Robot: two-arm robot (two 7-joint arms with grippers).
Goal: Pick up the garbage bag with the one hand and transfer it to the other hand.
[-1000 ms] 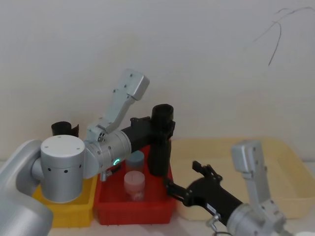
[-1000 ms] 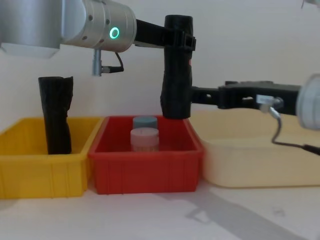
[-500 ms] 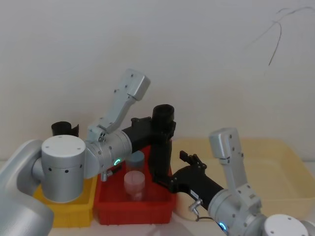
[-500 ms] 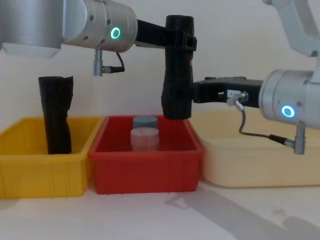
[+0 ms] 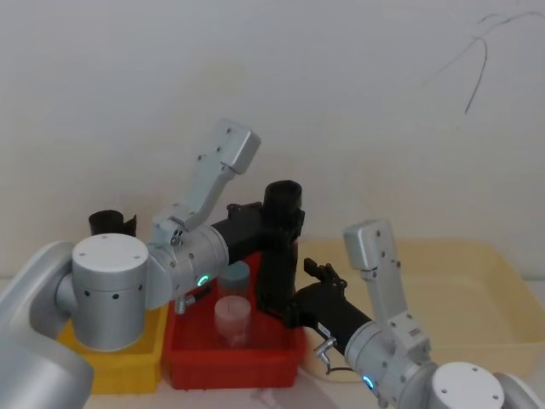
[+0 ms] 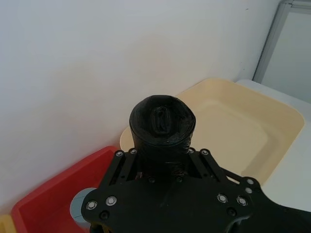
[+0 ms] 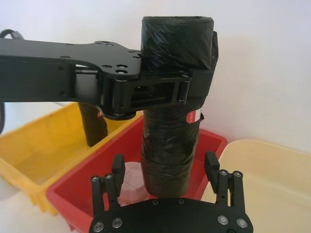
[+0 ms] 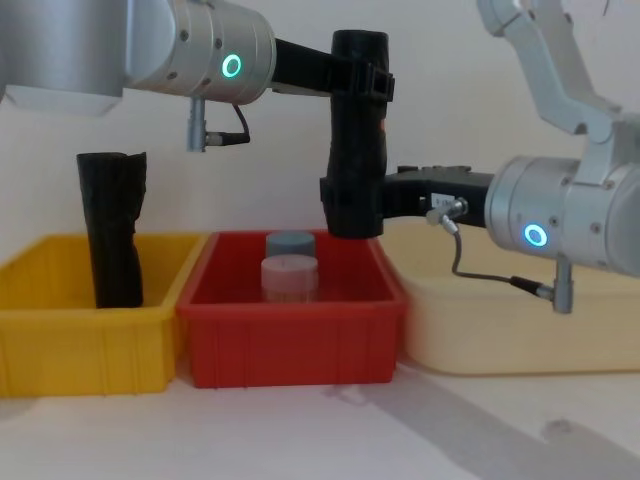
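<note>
The garbage bag (image 8: 355,150) is held upright in the air over the right side of the red bin (image 8: 290,345), resting on nothing, so the pickup is judged complete. The roll is black, wrinkled and wound with a folded top. It shows creasing in the film and a small white-and-red label (image 7: 193,115) on its side. The one hand (image 8: 368,82), the green-ringed left gripper, is clamped on the roll just below the top. The other hand (image 7: 164,167), the blue-ringed right gripper, reaches in from the right at the roll's lower part. Its fingers (image 7: 118,171) are spread, one on each side, apart from the film. Outstanding: the right grip must close and the left must let go. A second, rumpled black roll (image 8: 112,230) stands in the yellow bin (image 8: 60,350) at left; a cream tray (image 8: 500,330) lies at right.
</note>
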